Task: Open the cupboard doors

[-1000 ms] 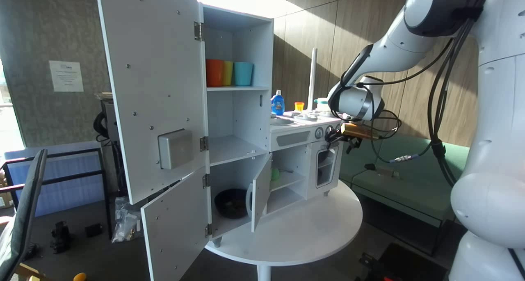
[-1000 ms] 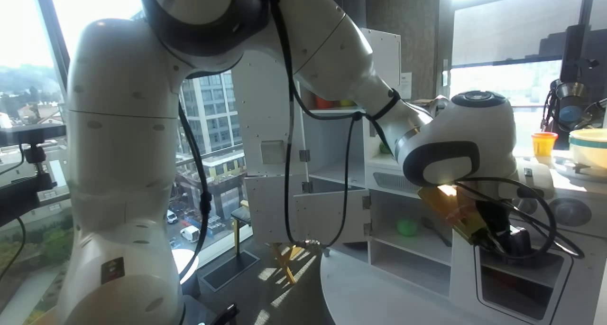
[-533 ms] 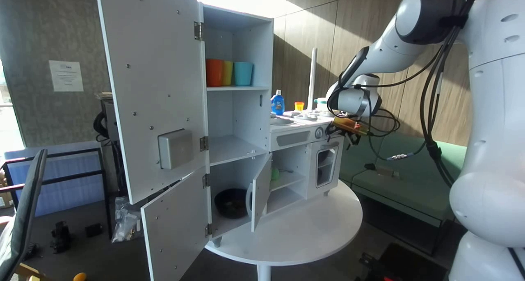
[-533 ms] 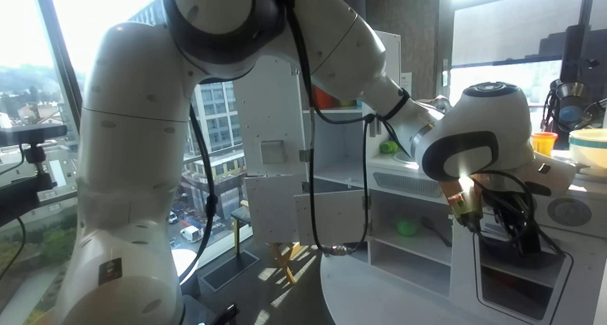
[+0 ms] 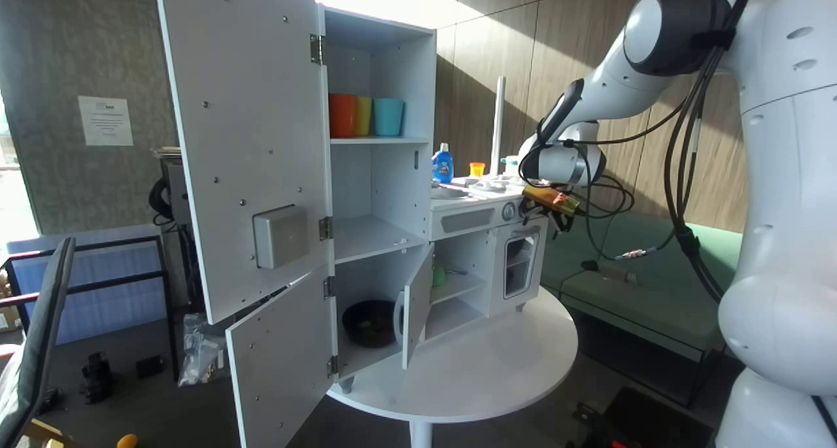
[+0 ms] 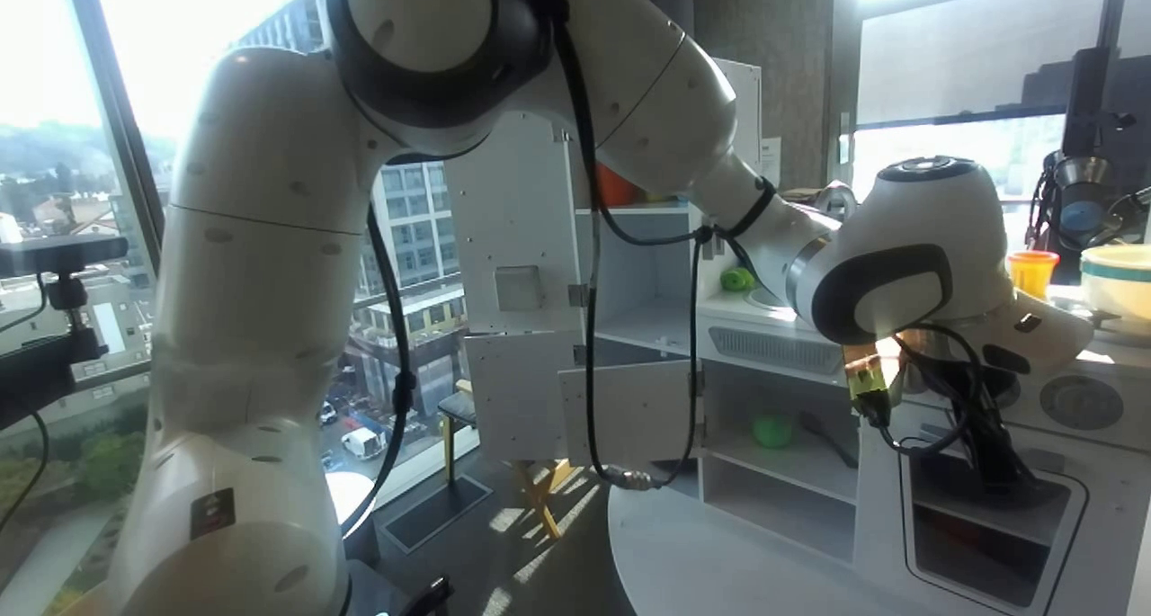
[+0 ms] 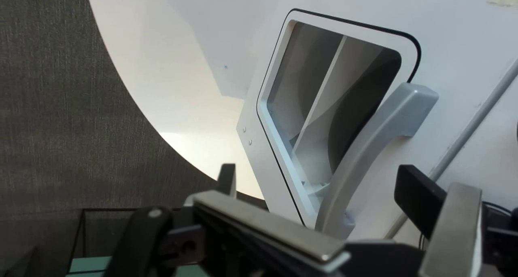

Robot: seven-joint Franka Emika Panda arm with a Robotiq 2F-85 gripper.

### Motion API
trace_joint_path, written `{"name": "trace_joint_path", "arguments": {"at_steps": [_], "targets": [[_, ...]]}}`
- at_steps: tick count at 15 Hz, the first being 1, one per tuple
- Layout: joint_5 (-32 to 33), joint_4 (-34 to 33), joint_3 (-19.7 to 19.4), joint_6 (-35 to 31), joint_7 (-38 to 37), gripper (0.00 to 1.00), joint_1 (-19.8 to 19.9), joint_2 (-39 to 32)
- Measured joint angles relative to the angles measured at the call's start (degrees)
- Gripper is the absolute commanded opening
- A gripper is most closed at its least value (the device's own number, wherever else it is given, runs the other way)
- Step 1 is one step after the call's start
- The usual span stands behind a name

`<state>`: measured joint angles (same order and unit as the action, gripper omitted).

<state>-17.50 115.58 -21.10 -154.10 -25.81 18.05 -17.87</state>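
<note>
Lengthwise, the grey handle [image 7: 362, 155] slants up rightward in wrist view

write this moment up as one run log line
fingers: apart near oven handle, not gripping | oven door: looks shut | tall door, lower door, small door: open | next, likely: grip oven handle

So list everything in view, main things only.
Toy kitchen: one, white, on round table
Open cupboard doors: three, white, kitchen front
Handle: one, grey, oven door
Cups: three, orange, yellow, blue, upper shelf
Bowl: one, black, bottom compartment
Teal-rimmed bowl: one, cream, countertop
Bottle: one, blue, countertop
Small cup: one, orange, countertop
Cup or bowl: one, green, cupboard shelf
Utensil: one, dark, same shelf
Robot arm: one, white, beside kitchen
Gripper: one, black, open near handle
</note>
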Motion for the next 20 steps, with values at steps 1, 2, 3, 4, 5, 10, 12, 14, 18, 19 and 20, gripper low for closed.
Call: {"name": "trace_joint_path", "arguments": {"at_steps": [1, 2, 3, 4, 5, 10, 12, 14, 18, 19, 20], "targets": [[0.0, 0.1, 0.0, 0.0, 0.0, 1.0, 0.0, 0.0], [0.0, 0.3, 0.1, 0.1, 0.0, 1.0, -0.1, -0.1], [0.0, 0.5, 0.3, 0.0, 0.0, 1.0, -0.1, -0.2], [0.0, 0.7, 0.5, -0.3, 0.3, 1.0, -0.1, -0.4], [-0.6, 1.2, 1.1, -1.0, 1.3, 1.0, 0.1, -0.4], [-0.8, 1.5, 1.2, -1.1, 1.5, 1.0, 0.2, -0.4], [-0.8, 1.5, 1.2, -1.0, 1.5, 1.0, 0.2, -0.4], [-0.8, 1.5, 1.3, -1.0, 1.6, 1.0, 0.2, -0.4], [-2.5, 1.3, 1.7, -0.5, 1.6, 1.0, 0.8, -0.5], [-3.6, 1.2, 2.0, -0.4, 1.7, 1.0, 1.1, -0.6], [-5.0, 1.1, 2.4, -0.1, 2.5, 1.0, 1.6, -0.7]]}}
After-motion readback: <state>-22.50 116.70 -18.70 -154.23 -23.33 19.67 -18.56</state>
